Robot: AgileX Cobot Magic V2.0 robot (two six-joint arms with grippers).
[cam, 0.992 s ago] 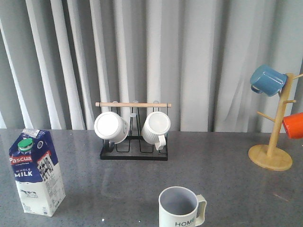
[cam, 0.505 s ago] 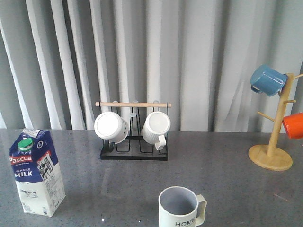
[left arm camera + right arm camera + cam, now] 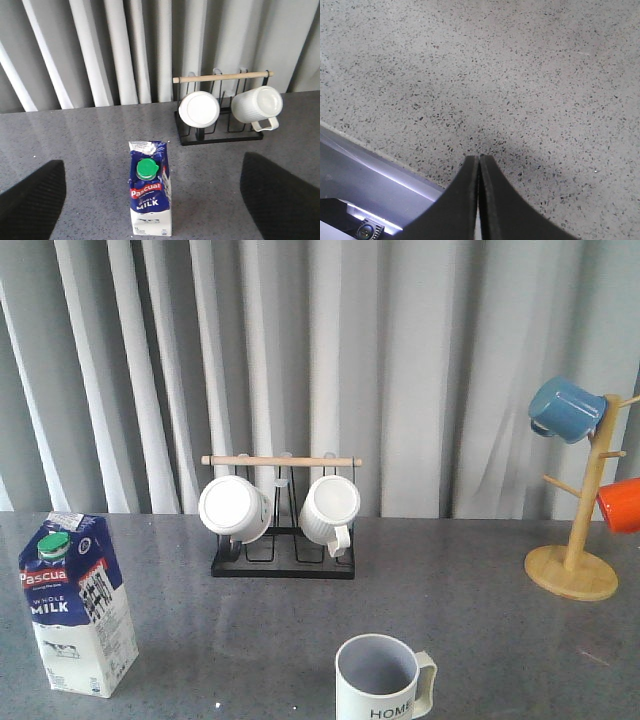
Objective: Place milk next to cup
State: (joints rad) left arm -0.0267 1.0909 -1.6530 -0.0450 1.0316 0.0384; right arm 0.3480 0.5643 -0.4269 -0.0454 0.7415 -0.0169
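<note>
Front view: milk [image 3: 77,603] upright near worktop [image 3: 480,620] left edge, cup [image 3: 381,677] at front edge, well apart. Left fingers [image 3: 32,200] spread wide above milk; right fingers [image 3: 470,200] pressed together, holding nothing.

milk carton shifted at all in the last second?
No. In the front view the milk carton sits in the same spot left of the black mug rack, still upright.

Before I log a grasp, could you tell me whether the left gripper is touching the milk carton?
Apart. In the left wrist view the left gripper is wide open, its fingers at the frame corners, with bare table between each and the milk carton.
</note>
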